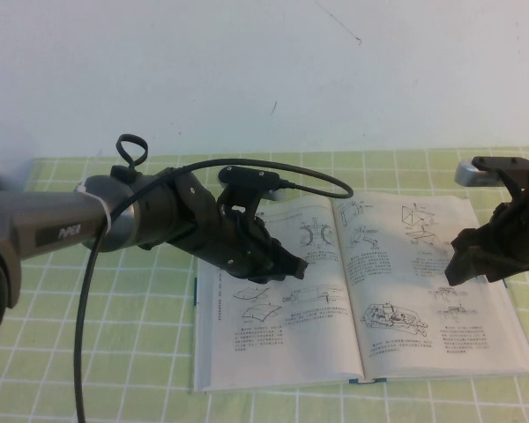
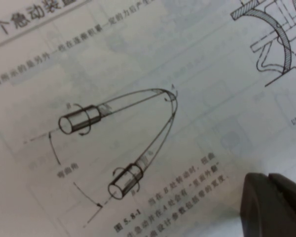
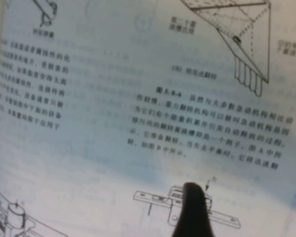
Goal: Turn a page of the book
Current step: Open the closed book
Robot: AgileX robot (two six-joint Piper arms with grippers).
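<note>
The book (image 1: 273, 344) lies open and flat on the green checked cloth, its off-white pages printed with line drawings and text. My left gripper (image 1: 295, 264) reaches over the left-hand page (image 2: 138, 74); its fingers (image 2: 269, 175) are pressed together, shut on nothing, with the tip close to the paper. My right gripper (image 1: 458, 260) hovers over the outer part of the right-hand page (image 1: 406, 291), which lies flat. In the right wrist view only one dark finger (image 3: 192, 210) shows above that page (image 3: 138, 98), with a wide gap beside it and no paper held.
A green and white checked cloth (image 1: 88, 352) covers the table. A white wall stands behind. The left arm's black cable (image 1: 88, 291) loops down over the cloth left of the book. A grey part of my right arm shows at the far right behind the book.
</note>
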